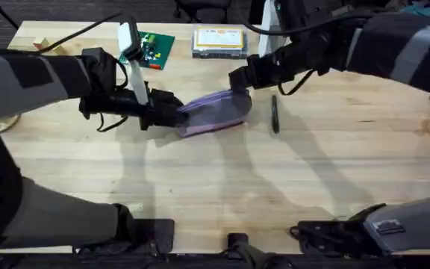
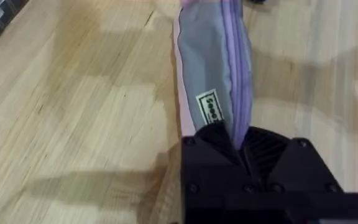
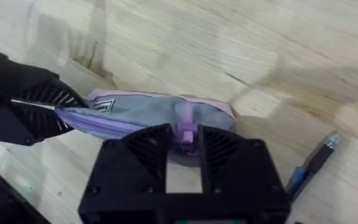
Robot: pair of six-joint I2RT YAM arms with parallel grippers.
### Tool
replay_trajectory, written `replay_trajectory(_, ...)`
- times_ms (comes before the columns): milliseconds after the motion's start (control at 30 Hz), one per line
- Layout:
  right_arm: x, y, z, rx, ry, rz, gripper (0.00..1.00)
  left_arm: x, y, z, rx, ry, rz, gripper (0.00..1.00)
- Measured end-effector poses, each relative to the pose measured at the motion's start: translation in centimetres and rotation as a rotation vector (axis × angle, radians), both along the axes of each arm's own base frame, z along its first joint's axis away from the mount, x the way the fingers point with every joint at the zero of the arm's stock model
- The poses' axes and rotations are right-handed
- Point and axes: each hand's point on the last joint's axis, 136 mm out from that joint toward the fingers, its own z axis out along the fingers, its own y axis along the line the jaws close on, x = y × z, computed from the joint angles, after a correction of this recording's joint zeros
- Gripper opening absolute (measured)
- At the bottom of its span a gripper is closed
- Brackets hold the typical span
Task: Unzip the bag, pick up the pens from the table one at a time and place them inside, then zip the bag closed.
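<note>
Bag lay on tabletop | my left fingers pinched its end | my right fingers were closing on its zipper pull | pen beside bag

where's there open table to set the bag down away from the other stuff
The broad strip of table between the bag and the arm bases is bare. Right of the pen is also bare. It is crowded along the far edge, by the green circuit board and clear box, and around both grippers at the bag's ends.
</note>
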Motion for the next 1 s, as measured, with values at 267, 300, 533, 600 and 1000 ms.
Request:
replay_trajectory(267,-0.2,0.3,0.0,0.009,0.005,0.010,0.041,0.0,0.0,0.0,-0.001,0.000,0.000,0.042)
replay_trajectory(300,-0.2,0.3,0.0,0.009,0.006,0.009,0.041,0.0,0.0,0.0,-0.001,0.000,-0.001,0.042)
replay_trajectory(533,-0.2,0.3,0.0,0.009,0.005,0.009,0.029,0.0,0.0,0.0,-0.001,0.000,0.000,0.042)
replay_trajectory(600,-0.2,0.3,0.1,0.012,0.006,0.011,0.031,0.0,0.0,0.0,-0.001,0.000,0.000,0.042)
replay_trajectory(1000,-0.5,2.7,1.8,0.149,0.027,0.005,0.031,0.0,0.1,-0.1,0.005,0.001,0.001,0.042)
